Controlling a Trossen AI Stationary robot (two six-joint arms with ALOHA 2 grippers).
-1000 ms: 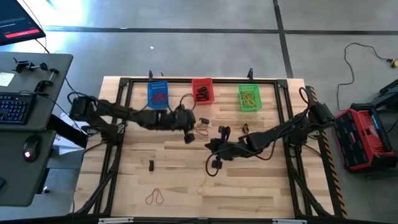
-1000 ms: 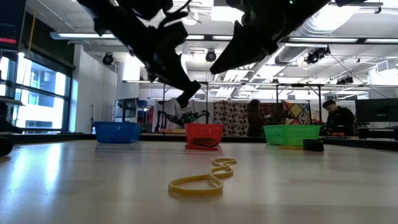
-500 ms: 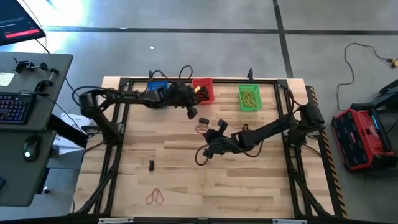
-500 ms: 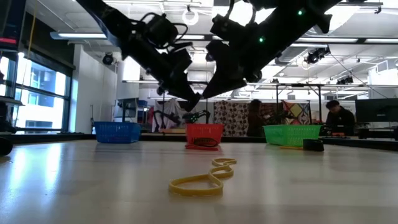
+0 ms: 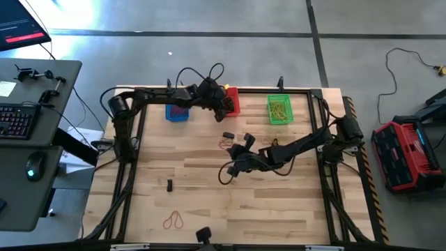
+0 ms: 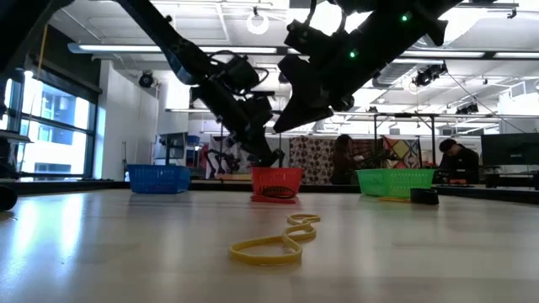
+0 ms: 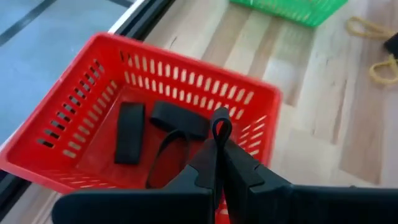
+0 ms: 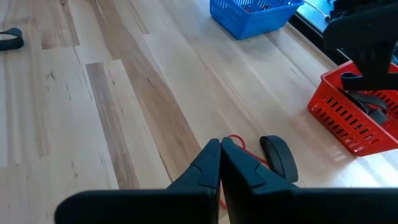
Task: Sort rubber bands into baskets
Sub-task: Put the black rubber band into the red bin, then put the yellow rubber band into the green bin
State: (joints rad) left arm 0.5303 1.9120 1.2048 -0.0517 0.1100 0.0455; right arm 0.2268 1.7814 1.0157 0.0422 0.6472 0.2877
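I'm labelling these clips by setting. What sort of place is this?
Probably a robotics lab or workshop. A wooden table stands on a concrete floor beside a desk with a keyboard, and the low view shows a large open room with ceiling lights and a person at work.

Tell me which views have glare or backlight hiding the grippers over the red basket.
Low view: bright ceiling lights silhouette both arms above the red basket. High view: glare only on the floor, not the table. Left wrist view: evenly lit, the left gripper pinching a black rubber band.

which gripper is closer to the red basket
Left. The left gripper hangs over the red basket, pinching a black rubber band; the right gripper is mid-table, well away.
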